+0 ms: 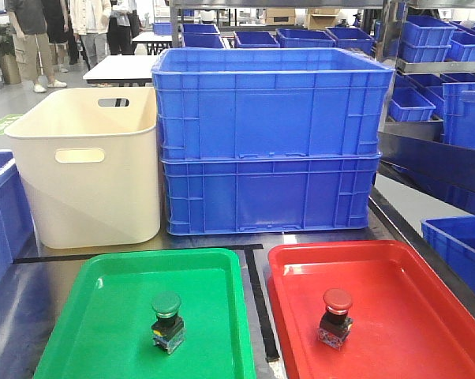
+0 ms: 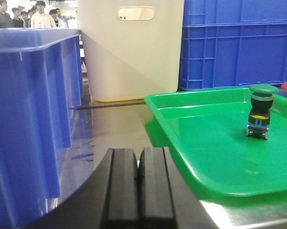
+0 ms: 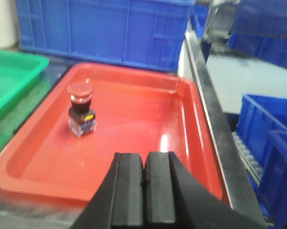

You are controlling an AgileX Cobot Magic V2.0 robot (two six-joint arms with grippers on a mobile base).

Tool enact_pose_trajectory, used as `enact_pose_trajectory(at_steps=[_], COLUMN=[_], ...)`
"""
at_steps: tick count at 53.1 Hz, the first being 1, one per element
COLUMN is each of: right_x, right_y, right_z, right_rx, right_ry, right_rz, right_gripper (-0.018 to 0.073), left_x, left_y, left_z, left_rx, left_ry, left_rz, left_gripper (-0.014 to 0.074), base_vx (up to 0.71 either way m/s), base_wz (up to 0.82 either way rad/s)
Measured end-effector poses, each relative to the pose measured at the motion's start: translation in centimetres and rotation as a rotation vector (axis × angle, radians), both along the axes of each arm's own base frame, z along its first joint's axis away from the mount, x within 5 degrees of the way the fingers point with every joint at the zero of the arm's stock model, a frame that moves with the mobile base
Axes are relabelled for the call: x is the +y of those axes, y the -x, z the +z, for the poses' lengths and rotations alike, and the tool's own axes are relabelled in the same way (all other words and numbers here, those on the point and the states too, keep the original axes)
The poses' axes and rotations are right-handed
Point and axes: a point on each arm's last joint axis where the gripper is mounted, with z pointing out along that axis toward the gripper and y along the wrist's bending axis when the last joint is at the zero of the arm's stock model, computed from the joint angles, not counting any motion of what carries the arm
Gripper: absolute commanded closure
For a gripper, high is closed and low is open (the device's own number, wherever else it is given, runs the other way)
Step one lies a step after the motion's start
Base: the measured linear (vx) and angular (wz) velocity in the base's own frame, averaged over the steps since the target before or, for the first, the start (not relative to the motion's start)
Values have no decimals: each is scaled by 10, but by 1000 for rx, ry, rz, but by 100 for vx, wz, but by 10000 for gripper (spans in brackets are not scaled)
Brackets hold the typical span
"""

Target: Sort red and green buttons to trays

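The left hand (image 2: 138, 183) sits low over the table (image 2: 110, 129), just off the near left edge of the green tray (image 2: 200, 157), its two black fingers pressed together with nothing between them. The right hand (image 3: 144, 191) hangs just in front of the near rim of the red tray (image 3: 134, 143), fingers likewise closed flat against each other and holding nothing. Neither hand appears in the front view.

The green button (image 1: 167, 321) stands upright on its dark block body near the middle of the green tray's floor, well apart from every rim. The red button (image 1: 335, 317) stands upright in the red tray, left of centre, also clear of the rims. A yellow label shows on each body; its writing is too small to read.

The two trays lie side by side with a narrow strip of table and a black tape line (image 1: 261, 308) between them. Left of the green tray, a blue crate wall (image 2: 29, 124) rises close beside the left hand, leaving a channel of bare table. Right of the red tray the table ends at a metal edge (image 3: 208, 109), with blue bins (image 3: 267, 143) below.

Behind the trays stand a cream bin (image 1: 87, 170) with handle slots and two stacked blue crates (image 1: 269, 142). Farther back, people (image 1: 60, 35) stand near more tables.
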Motion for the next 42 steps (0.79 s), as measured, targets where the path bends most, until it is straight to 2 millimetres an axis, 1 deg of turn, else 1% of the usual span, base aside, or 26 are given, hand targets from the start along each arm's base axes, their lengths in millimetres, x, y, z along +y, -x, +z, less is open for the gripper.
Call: enact_pose_trajectory(at_steps=[2,4,14,18,20,24,32,34,39,42], right_x=[-1,-3,-7,-7,-7,-7,-7,-7,-7,-7], right_y=[3,6,18,23,24,27,30,29,28,28], right_z=[-6,-16,-90,-112,-117,-120,-114,-111,-94,-89], right_rx=[-9,-10,117,147,153,126,41,-9,-198,-239], right_ry=[-13,-37,-91,-88,-87,-95,-97,-95,-93,-86], right_rz=[-15,-33,-99,-101,-101,-100,-96,-92,-81,-79], right_gripper=[569,569,569,569,569,569,569,569,569,569], left_x=[0,0,0,0,0,0,0,0,0,0], left_y=[0,0,0,0,0,0,0,0,0,0], left_z=[0,0,0,0,0,0,0,0,0,0], left_rx=[0,0,0,0,0,0,0,0,0,0], left_ry=[0,0,0,0,0,0,0,0,0,0], left_rz=[0,0,0,0,0,0,0,0,0,0], left_gripper=[599,599,599,599,599,599,599,599,599,599], base_vx=[0,0,0,0,0,0,0,0,0,0], base_wz=[0,0,0,0,0,0,0,0,0,0])
